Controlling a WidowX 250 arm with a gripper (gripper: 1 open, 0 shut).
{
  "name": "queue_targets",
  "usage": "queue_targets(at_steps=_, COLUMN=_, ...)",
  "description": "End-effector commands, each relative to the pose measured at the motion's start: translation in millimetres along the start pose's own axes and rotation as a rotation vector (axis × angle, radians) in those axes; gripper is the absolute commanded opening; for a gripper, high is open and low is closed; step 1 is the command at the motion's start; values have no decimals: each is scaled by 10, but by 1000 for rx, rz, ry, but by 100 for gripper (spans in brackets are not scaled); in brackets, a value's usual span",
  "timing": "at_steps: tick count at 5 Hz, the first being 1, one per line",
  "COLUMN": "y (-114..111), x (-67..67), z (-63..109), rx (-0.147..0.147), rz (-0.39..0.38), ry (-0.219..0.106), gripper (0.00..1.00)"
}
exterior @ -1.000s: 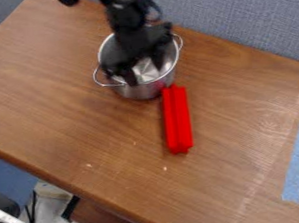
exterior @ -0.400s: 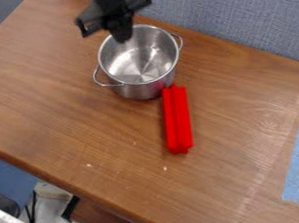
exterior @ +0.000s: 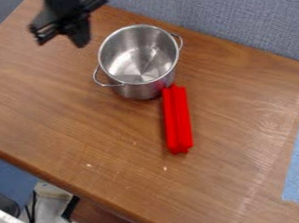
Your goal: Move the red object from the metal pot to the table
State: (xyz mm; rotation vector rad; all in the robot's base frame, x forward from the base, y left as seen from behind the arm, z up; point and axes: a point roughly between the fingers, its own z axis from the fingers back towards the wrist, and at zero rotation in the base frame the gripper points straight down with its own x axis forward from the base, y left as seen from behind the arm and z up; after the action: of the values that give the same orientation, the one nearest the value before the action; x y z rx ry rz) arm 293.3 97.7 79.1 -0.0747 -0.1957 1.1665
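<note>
While metal pot [exterior: 140, 62] holds nothing visible, red object [exterior: 178, 120] outside, jaws [exterior: 60, 36] closed

Evenly bright view, slightly soft, pale glare on the pot [exterior: 140, 59].

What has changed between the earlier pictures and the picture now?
The gripper has moved up out of the pot and away toward the upper left of the picture, past the pot's rim. Nothing can be seen being taken hold of or let go. The metal pot and the red object, lying on the table, stayed as they were.
</note>
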Motion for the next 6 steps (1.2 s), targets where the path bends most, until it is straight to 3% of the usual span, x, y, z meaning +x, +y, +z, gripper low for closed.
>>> queue_targets(at_steps=1, y=135, x=138, z=403, rx=-26, rz=-75, ry=-74, gripper=0)
queue_targets(at_steps=2, y=204, x=-90, z=506, rx=-14, rz=-204, ry=-61, gripper=0)
queue_targets(at_steps=3, y=190, x=-177, z=743, rx=-9, rz=-258, ry=-46, gripper=0)
queue_targets(at_steps=4, y=-36, x=-634, z=805, rx=20, rz=-351, ry=-45, gripper=0)
queue_targets(at_steps=5, y=-368, x=-1046, z=801, rx=35, rz=-484, ry=-8, gripper=0)
queue_targets(at_steps=6, y=-568, x=-939, z=393, rx=100, rz=-340, ry=-41, gripper=0)
